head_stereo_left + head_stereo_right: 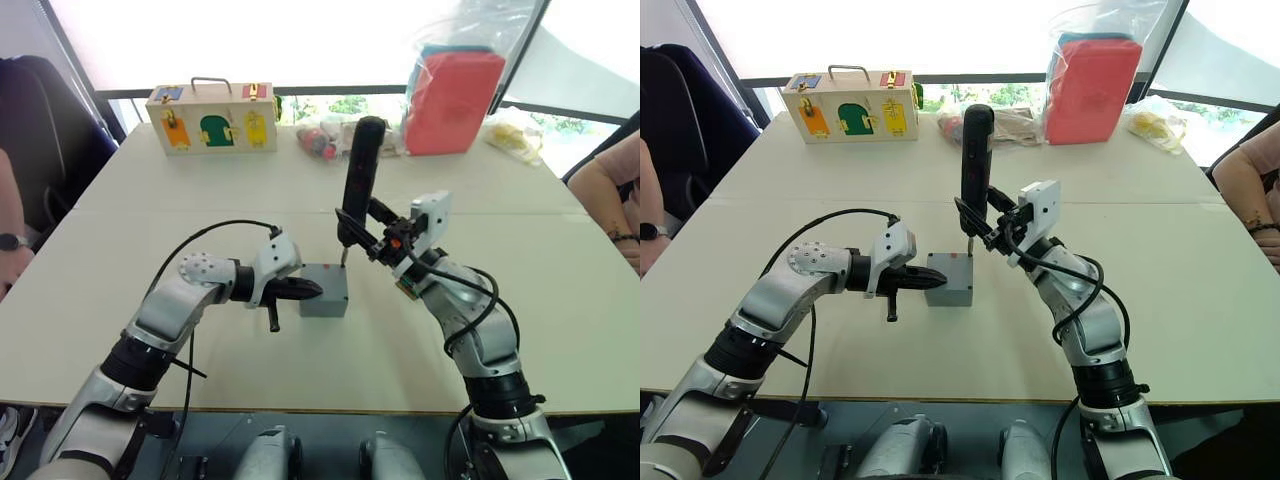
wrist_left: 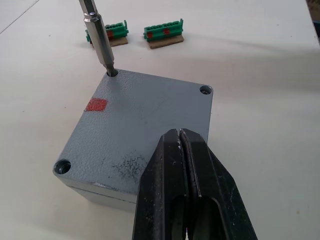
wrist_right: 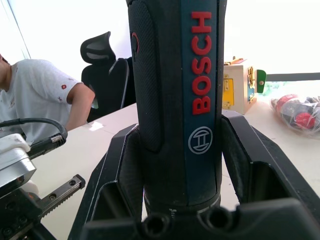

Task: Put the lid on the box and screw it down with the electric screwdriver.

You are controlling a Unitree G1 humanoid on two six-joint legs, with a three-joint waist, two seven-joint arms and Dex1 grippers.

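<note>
Matte table (image 1: 200, 330): pebbled grey lid (image 2: 145, 120) (sq., corner holes).

Bit tip hidden in lid (image 2: 135, 130) corner hole; box interior covered

Both arms are silver-grey metal with black joint bands and loose black cables looping from forearm to wrist. The left arm (image 1: 185, 290) has a rounded, perforated elbow cap. White housings sit at each wrist. The left gripper (image 2: 186, 165) has glossy black tapered fingers; the right gripper (image 1: 358, 232) has broader black fingers.
</note>
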